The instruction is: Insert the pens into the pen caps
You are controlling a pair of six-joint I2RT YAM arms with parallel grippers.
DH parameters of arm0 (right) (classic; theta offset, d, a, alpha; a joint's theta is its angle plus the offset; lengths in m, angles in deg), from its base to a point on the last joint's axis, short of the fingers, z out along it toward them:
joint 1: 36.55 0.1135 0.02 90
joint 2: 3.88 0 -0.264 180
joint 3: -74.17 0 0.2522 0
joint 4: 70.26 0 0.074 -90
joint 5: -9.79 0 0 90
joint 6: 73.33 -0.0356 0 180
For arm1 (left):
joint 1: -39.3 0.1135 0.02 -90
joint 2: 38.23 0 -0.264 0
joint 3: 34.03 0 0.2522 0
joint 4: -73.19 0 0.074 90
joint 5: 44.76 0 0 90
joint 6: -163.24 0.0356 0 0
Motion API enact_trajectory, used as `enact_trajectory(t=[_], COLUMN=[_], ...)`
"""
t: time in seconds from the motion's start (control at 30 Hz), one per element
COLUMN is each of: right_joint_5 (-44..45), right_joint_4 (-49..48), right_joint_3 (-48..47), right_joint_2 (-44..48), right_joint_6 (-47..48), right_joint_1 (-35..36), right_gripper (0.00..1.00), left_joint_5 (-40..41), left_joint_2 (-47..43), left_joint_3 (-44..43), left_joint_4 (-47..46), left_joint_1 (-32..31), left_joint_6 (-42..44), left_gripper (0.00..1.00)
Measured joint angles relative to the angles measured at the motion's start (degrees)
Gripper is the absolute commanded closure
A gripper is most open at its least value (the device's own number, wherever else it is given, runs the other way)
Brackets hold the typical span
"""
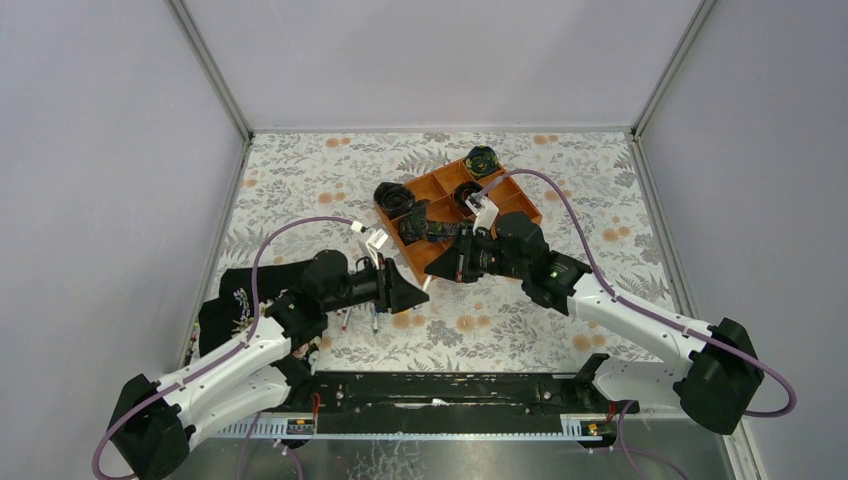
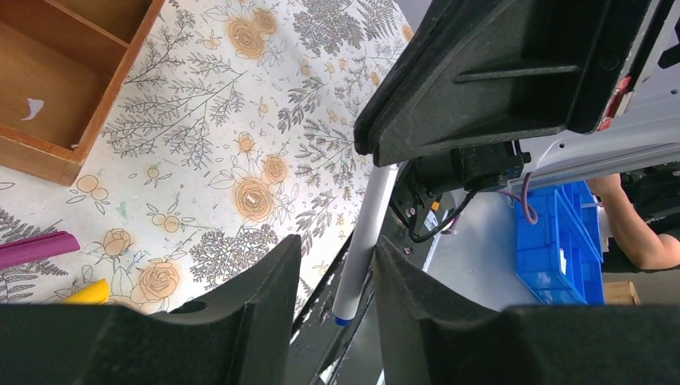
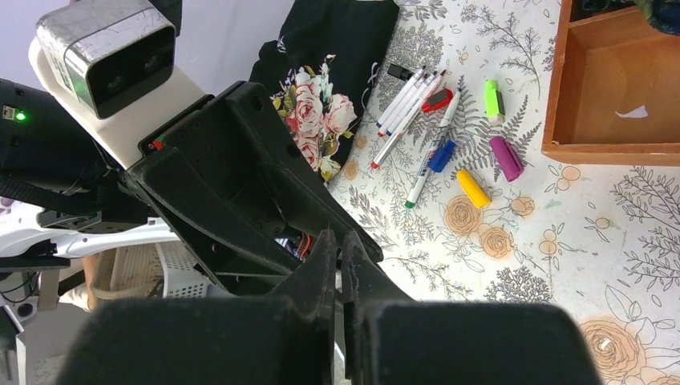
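Note:
A white pen (image 2: 365, 241) with a blue end hangs above the table between the fingers of my open left gripper (image 2: 335, 245); it leans on one pad, with a gap on the other side. Its upper end disappears under my right gripper (image 2: 473, 88), which is shut (image 3: 338, 241); the pen does not show in the right wrist view. The two grippers meet tip to tip (image 1: 412, 290) (image 1: 440, 262). On the cloth lie several more pens (image 3: 409, 100) and loose caps: neon green (image 3: 493, 100), magenta (image 3: 505, 158), yellow (image 3: 473, 188), red (image 3: 437, 100) and blue (image 3: 441, 156).
A wooden compartment tray (image 1: 505, 190) holding dark rolled fabric pieces (image 1: 395, 197) stands behind the grippers. A dark floral cloth (image 3: 321, 80) lies beside the pens at the left. The table's near edge and black rail (image 1: 450, 390) run below the grippers.

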Motion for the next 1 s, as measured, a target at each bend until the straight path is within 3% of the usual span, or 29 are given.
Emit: enact_trajectory(t=[0.27, 0.37, 0.53, 0.57, 0.63, 0.77, 0.8, 0.9, 1.0], right_joint_5=[-0.02, -0.04, 0.07, 0.09, 0.09, 1.2, 1.55, 3.08, 5.44], right_joint_4=[-0.02, -0.04, -0.02, -0.02, -0.02, -0.59, -0.44, 0.09, 1.36], right_joint_3=[0.0, 0.0, 0.0, 0.0, 0.0, -0.04, -0.04, -0.07, -0.52], right_joint_2=[0.0, 0.0, -0.28, -0.5, -0.79, -1.49, -1.77, -3.39, -6.32], right_joint_6=[-0.04, -0.07, 0.0, -0.02, -0.02, 0.52, 0.87, 2.27, 3.67], right_joint_1=[0.0, 0.0, 0.0, 0.0, 0.0, 0.0, 0.02, 0.79, 3.06], right_gripper=[1.0, 1.0, 1.0, 1.0, 0.92, 0.58, 0.54, 0.46, 0.37], left_joint_5=[-1.2, -1.81, -2.69, -2.99, -2.99, 0.22, 2.23, 6.21, 8.37], left_joint_2=[0.37, 1.07, 1.7, 1.7, 1.66, 1.25, 1.18, 1.18, 1.25], left_joint_3=[0.0, 0.0, -0.07, -0.13, -0.24, -1.31, -2.49, -6.56, -10.78], left_joint_4=[0.13, 0.22, -0.17, -0.35, -0.24, 2.36, 4.76, 11.02, 16.0], left_joint_1=[-0.59, -1.03, -1.46, -1.64, -1.95, -1.92, -1.31, 5.31, 15.85], left_joint_6=[0.68, 1.03, 1.62, 1.7, 1.81, 1.66, 1.73, 3.15, 6.27], left_gripper=[0.65, 0.72, 1.0, 1.0, 1.0, 1.0, 1.0, 1.0, 1.0])
